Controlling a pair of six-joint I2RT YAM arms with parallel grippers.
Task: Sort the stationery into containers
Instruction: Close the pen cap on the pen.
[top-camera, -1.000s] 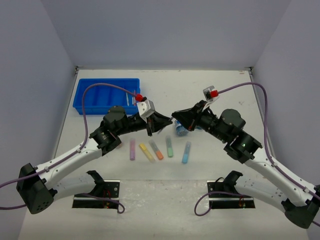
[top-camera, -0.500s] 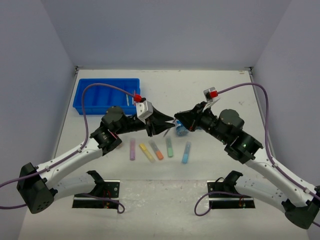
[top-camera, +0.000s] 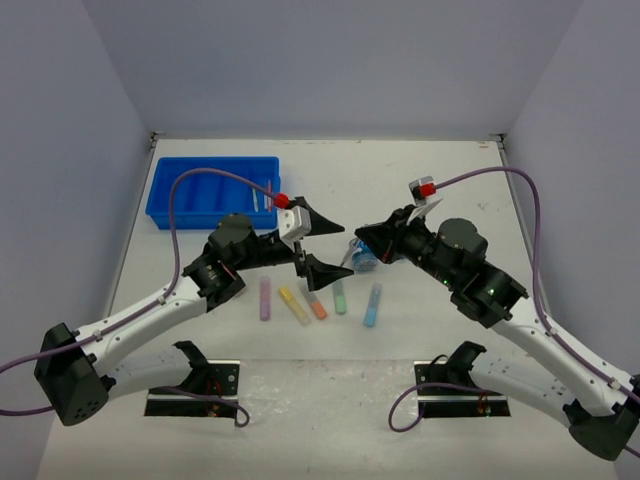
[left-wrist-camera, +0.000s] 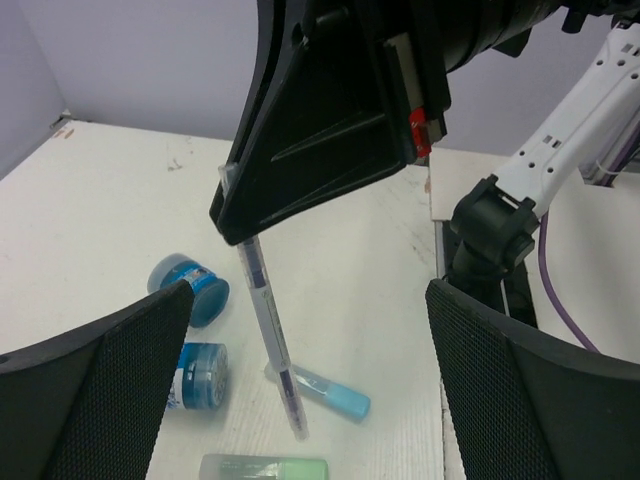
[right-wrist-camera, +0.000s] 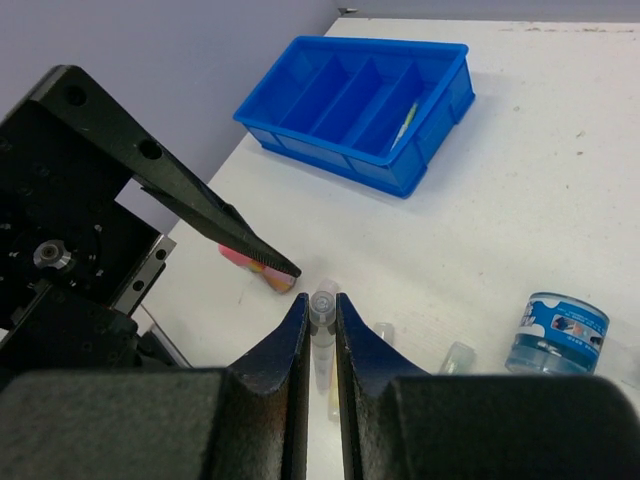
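Sprung wide apart since half a second ago, when nearly shut: left gripper (top-camera: 322, 243), stretched from the left toward mid-table, holding nothing. Facing it nose to nose, right gripper (right-wrist-camera: 320, 297), pinched shut on a thin clear-barrelled pen (left-wrist-camera: 268, 320) hanging tip-down between the spread left fingers (left-wrist-camera: 95, 390). Far left, the rectangular bright blue plastic tray (top-camera: 212, 192). Nearer, a row of short pastel marker sticks (top-camera: 265, 298) — and, under the grippers, two small round blue tubs (left-wrist-camera: 190, 288).
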